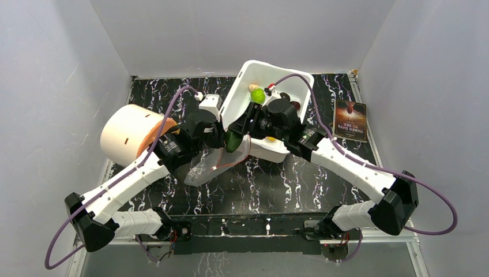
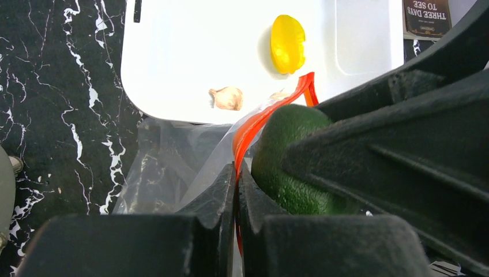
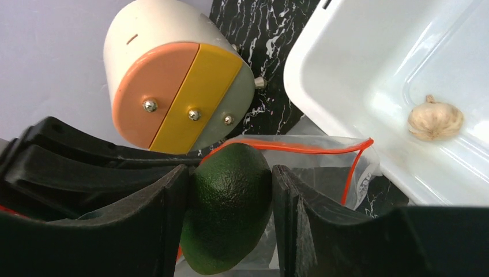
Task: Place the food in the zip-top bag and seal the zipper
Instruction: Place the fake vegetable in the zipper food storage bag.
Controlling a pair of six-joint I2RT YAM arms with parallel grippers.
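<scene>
top: overhead, looking down, far | wrists: close-up, both share avocado [image 3: 228, 208], tub [image 2: 173, 57]

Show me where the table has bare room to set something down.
Bare marble lies near-centre, between the bag and the near edge, and far-left behind the drum. Crowded mid-table: left gripper, right gripper, avocado and tub meet.

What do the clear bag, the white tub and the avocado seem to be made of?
The bag looks like thin clear plastic film, glossy and crinkled. The white tub is probably rigid moulded plastic, smooth with soft highlights. The avocado seems moulded toy plastic: pebbled dark green skin, slight sheen.
</scene>
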